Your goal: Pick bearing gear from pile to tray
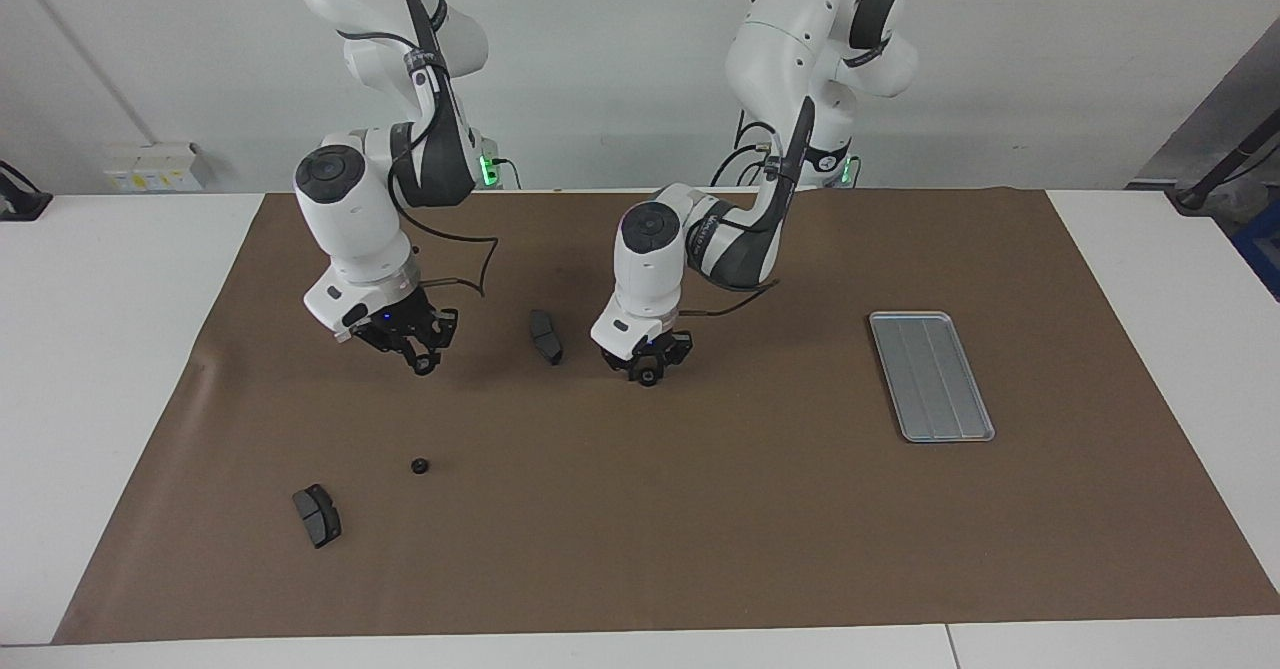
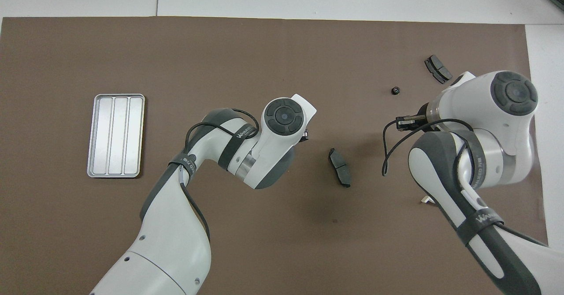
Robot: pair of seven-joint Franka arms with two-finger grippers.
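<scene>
Tray (image 1: 932,376) toward left arm's end, brake pad (image 1: 545,336) mid-mat, gear (image 1: 420,466) beside second pad (image 1: 317,515).

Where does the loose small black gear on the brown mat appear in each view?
Facing view: small black gear in the lower part, toward the right arm's end, beside the farther brake pad.
Overhead view: same gear in the upper part.
Shared landmark: that brake pad.
</scene>
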